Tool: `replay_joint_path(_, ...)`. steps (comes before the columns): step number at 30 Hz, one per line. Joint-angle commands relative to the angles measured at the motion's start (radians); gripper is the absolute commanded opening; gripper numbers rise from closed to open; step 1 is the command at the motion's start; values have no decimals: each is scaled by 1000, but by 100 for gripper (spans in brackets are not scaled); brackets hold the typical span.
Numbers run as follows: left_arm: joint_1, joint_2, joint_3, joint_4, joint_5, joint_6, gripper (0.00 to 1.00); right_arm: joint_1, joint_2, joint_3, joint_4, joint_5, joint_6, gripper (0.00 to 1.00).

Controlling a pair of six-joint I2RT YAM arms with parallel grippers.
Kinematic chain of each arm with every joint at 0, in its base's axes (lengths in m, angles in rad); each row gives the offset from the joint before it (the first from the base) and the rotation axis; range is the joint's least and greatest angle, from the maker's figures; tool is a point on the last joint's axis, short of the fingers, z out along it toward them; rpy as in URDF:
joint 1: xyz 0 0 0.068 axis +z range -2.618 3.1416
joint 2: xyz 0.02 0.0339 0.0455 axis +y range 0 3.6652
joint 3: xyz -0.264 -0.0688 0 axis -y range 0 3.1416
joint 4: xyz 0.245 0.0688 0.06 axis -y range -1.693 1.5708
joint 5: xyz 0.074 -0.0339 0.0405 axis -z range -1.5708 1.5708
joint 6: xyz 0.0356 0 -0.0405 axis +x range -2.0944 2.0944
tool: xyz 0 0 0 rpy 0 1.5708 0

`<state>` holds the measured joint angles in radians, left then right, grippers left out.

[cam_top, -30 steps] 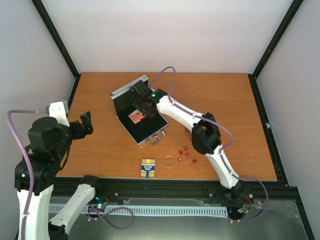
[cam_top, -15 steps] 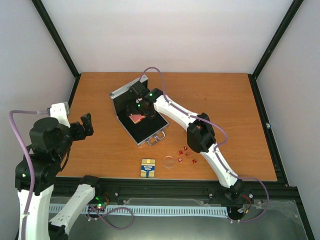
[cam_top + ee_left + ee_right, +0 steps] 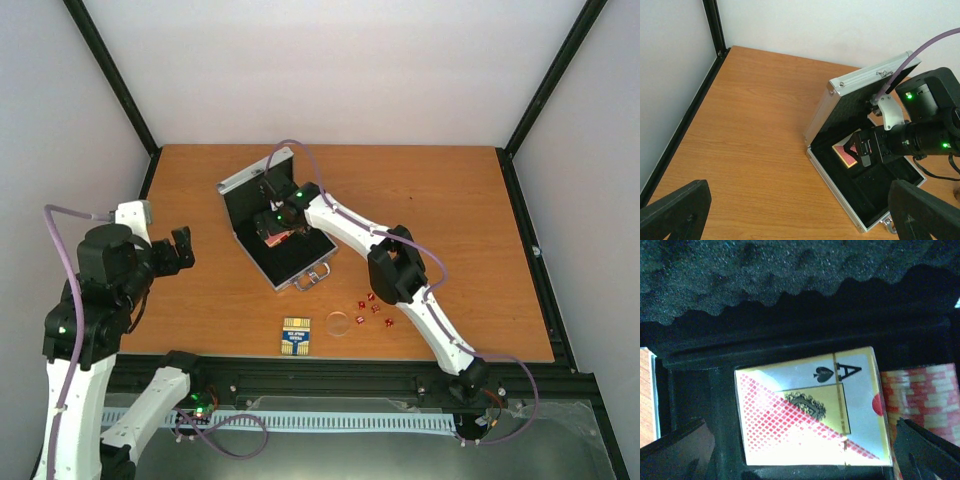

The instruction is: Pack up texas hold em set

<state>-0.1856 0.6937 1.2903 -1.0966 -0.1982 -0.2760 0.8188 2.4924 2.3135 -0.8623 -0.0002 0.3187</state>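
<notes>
Orange wooden table (image 3: 450,200); white walls (image 3: 330,70)

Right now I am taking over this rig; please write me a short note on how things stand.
Left gripper: jaws open, empty, at the left edge of the table.
Right gripper: jaws open, over the red-white deck inside the open case.
Done: the red-white deck lies in its slot, chips beside it.
Left: blue-yellow deck, clear disc and red dice lie on the table in front of the case; pack them, then close the lid.
</notes>
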Motion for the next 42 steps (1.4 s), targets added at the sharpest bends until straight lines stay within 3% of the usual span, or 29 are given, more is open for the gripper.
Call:
replay_joint_path(1,2,3,-10,12,-9,18,100,-6,-36,-66,124,9,-66,100)
replay_joint_path(15,2,18,-39,12,-22,21,100,-10,72,-120,200,-85,-57,100)
replay_joint_path(20,2,21,-46,22,-25,26,100,-12,24,-212,227,-106,-54,100)
replay_joint_path(30,2,15,-27,9,-24,28,100,-35,-91,-225,299,-263,-36,100)
replay_joint_path(36,2,1,-26,1,-24,27,100,-38,-167,-234,295,-132,-34,100)
replay_joint_path(42,2,-5,-52,10,-3,21,100,-38,-139,-201,239,-174,-76,100)
